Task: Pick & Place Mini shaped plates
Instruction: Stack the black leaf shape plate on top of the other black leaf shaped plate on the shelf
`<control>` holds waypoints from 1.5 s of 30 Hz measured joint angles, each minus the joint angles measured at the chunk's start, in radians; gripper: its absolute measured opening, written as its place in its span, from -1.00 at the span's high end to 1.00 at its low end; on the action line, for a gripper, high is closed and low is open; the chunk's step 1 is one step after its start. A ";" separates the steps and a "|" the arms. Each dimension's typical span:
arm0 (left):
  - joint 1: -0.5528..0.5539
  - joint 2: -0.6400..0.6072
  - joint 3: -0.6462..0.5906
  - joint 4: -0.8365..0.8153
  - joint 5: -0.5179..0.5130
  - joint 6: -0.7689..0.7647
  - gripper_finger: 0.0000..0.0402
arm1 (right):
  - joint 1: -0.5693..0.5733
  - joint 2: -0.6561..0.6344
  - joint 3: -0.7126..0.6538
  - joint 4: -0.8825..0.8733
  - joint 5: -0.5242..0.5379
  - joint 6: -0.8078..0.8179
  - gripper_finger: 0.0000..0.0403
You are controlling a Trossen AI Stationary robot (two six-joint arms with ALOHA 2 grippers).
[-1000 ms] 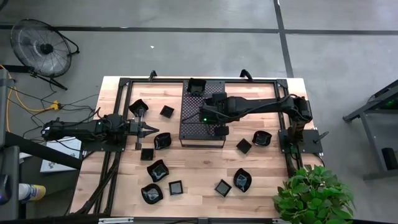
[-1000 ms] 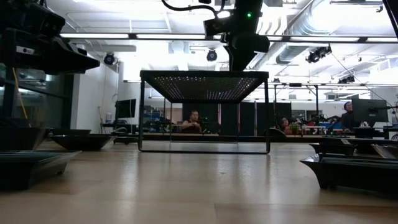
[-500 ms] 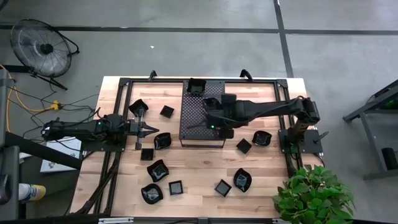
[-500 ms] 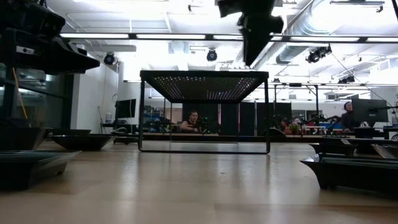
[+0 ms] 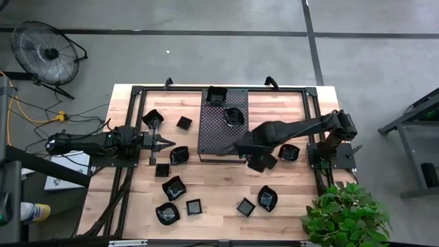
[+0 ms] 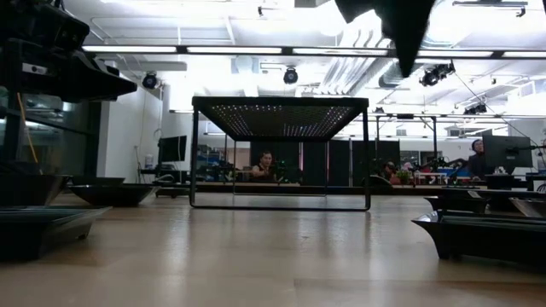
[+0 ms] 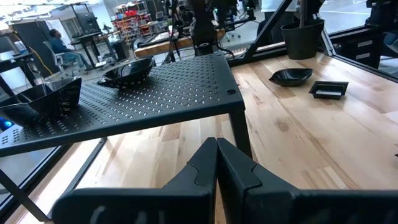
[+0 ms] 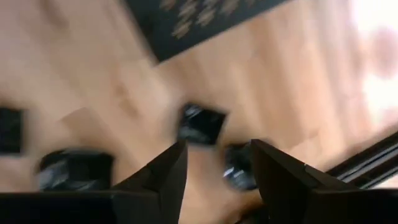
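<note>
While two mini shaped plates already sit on the perforated tray (image 5: 223, 130), a squarish one (image 5: 217, 96) at its far edge and a rounded one (image 5: 233, 116) nearer the middle, you have most of the job ahead of you. About a dozen dishes lie scattered on the bench (image 5: 219, 189): a loose cluster in front of the left arm, a few more near the bench's front edge, and two beside the right arm.

Your right hand (image 5: 255, 159) hangs just off the tray's near right corner, above the bench, its fingers (image 8: 166, 177) spread apart with nothing between them. Through its wrist view you can make out a small square dish (image 8: 200, 124) on the wood ahead of the fingers, though blur hides the details. Judging by that, the next pick is probably the square plate (image 5: 269, 161) just beside the hand, with the rounded one (image 5: 289, 151) close by.

Your left hand (image 5: 164, 143) waits raised at the tray's left side, fingers (image 7: 217, 163) pressed together and empty, with a wavy-edged dish (image 5: 179, 155) just beside its tip.

Watch the tray: it stands raised on legs, so its edge and corner post sit close to both hands. A potted plant (image 5: 343, 216) crowds the bench's right front corner, and a fan (image 5: 46, 48) stands on the floor well clear.
</note>
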 joint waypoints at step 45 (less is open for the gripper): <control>0.000 0.000 0.000 0.000 0.000 0.000 0.99 | 0.147 -0.220 -0.890 0.476 0.014 -0.024 0.15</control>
